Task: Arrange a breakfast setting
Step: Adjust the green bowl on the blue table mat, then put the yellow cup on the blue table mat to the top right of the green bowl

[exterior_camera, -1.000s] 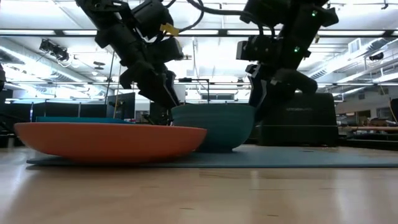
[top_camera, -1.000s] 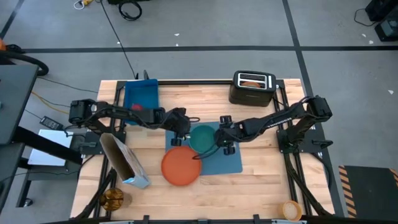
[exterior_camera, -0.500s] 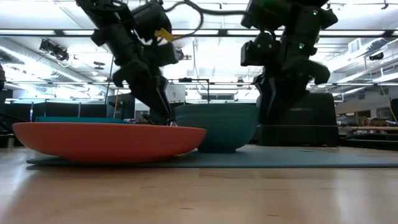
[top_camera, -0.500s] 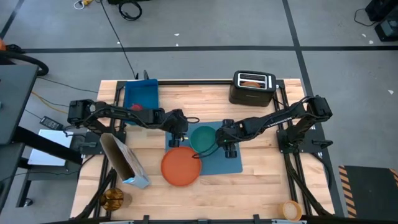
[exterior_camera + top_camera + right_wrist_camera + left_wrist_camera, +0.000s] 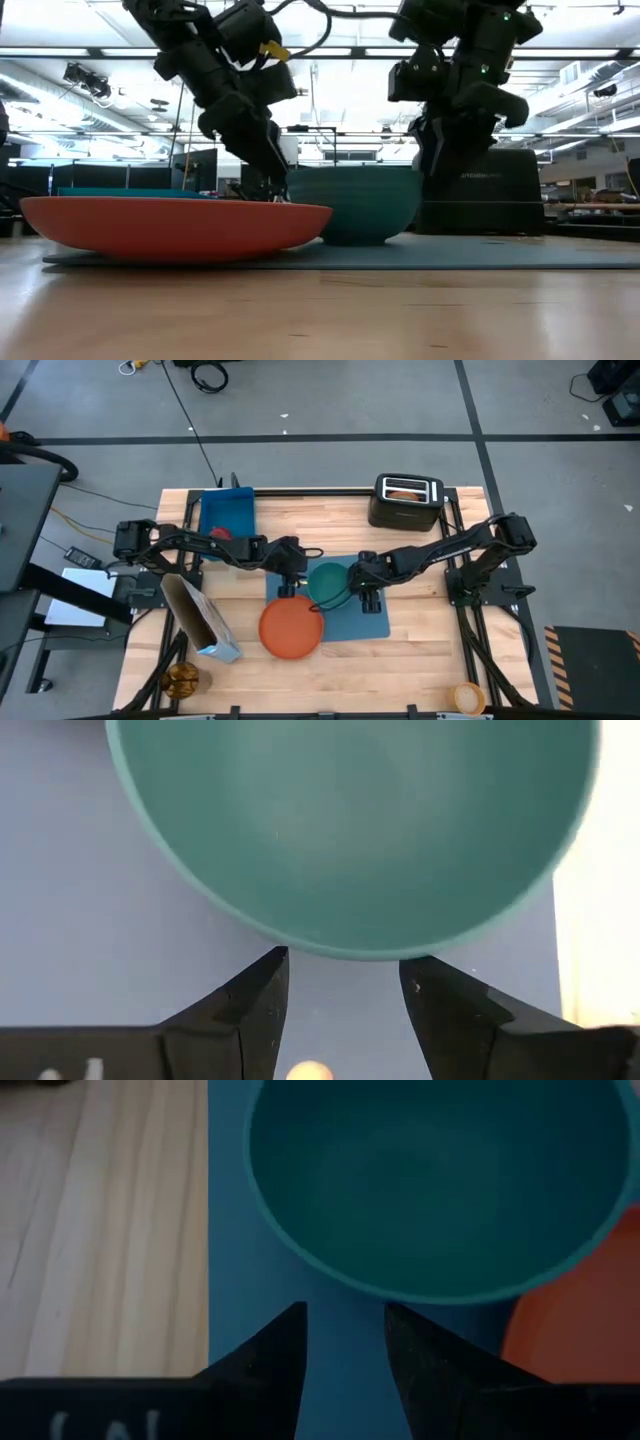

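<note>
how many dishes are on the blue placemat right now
2: the teal bowl sits on the placemat between both grippers; the orange plate lies half on its edge nearer the left arm.

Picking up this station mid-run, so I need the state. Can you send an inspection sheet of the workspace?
Surface: wooden table, bare at the front middle.
Job's things: teal bowl and orange plate on the blue placemat; cereal bag at left; red apple in the blue bin.
Clutter: toaster at the back.
Grippers: left gripper and right gripper, both open, empty, flanking the bowl.
Cables: black cable across the floor.
Surroundings: nothing seen of people.
</note>
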### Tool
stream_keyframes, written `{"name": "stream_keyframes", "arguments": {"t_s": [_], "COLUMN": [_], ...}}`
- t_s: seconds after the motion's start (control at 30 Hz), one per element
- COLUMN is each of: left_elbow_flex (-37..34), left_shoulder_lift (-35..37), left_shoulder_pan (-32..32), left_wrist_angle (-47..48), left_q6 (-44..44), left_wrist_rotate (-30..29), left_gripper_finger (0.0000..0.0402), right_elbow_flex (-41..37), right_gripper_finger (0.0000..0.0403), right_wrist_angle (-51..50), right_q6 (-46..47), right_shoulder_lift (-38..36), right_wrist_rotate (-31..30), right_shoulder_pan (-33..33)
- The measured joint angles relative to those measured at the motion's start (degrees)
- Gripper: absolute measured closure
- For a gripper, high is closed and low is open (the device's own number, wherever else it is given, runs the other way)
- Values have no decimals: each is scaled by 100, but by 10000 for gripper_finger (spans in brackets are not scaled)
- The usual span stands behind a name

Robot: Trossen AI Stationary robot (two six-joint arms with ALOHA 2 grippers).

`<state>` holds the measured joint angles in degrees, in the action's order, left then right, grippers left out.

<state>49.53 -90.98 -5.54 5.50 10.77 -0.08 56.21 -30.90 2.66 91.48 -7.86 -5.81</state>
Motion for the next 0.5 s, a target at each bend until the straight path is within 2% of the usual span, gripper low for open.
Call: {"name": "stream_keyframes", "arguments": {"t_s": [0.13, 0.27, 0.37, 0.5], "left_elbow_flex": [142, 441, 638, 655], "left_shoulder_lift": [59, 279, 557, 995], "left_shoulder_pan": [-32, -79, -11, 239], "left_wrist_angle": [346, 1334, 1851, 1848], "left_q6": [57, 63, -5, -176], "left_wrist_rotate": [-15, -37, 4, 472], "left_gripper_finger": [258, 258, 258, 258], "right_elbow_flex": [6, 6, 7, 394], "right_gripper_finger": [203, 203, 203, 203], "right_wrist_angle": [-232, -877, -1171, -2169], "right_q6": [40, 436, 1173, 2536], "right_shoulder_lift": [-356, -897, -1383, -1777], "right_wrist_rotate": [-119, -294, -297, -232], "right_shoulder_pan": [-2, -21, -177, -649]}}
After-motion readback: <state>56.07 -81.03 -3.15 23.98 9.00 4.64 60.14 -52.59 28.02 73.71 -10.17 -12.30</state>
